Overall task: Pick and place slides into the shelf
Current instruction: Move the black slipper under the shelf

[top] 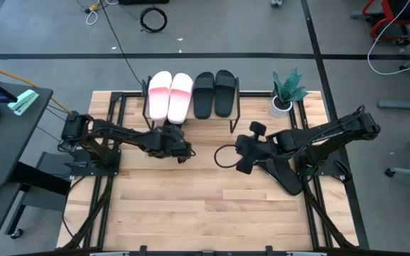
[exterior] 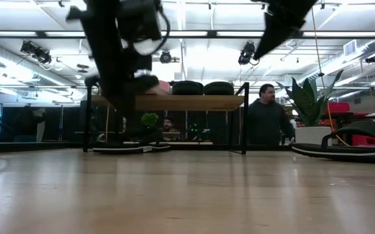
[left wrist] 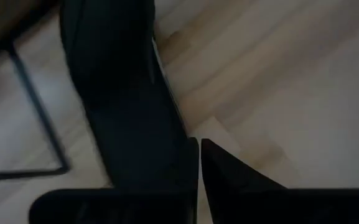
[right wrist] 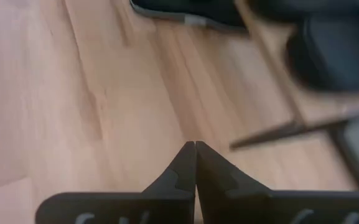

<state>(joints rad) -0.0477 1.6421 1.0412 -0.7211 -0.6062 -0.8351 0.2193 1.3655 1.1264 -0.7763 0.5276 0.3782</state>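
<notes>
Shelf [top: 137, 107] carries two pink slides [top: 170, 94] and two black slides [top: 214, 92] on top. Left gripper [top: 180, 146], clenched, hovers beside a black slide [left wrist: 120, 106] before the shelf. Right gripper [top: 241, 153] clenched, empty, near the shelf.

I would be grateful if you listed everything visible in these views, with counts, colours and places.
pink slides: two, pale pink, side by side on the shelf top
black slides on shelf: two, black, beside the pink pair
black slide by shelf: one, black, on the table at the shelf's foot
black slide at right: one, black, on the table under the right arm
shelf: one, light wood top on a black frame, at the table's far edge
plant: one, green in a white pot, right of the shelf
table: one, light wood
person: one, dark top, beyond the table
left claw: shut, next to the slide by the shelf
right claw: shut, above bare table
</notes>
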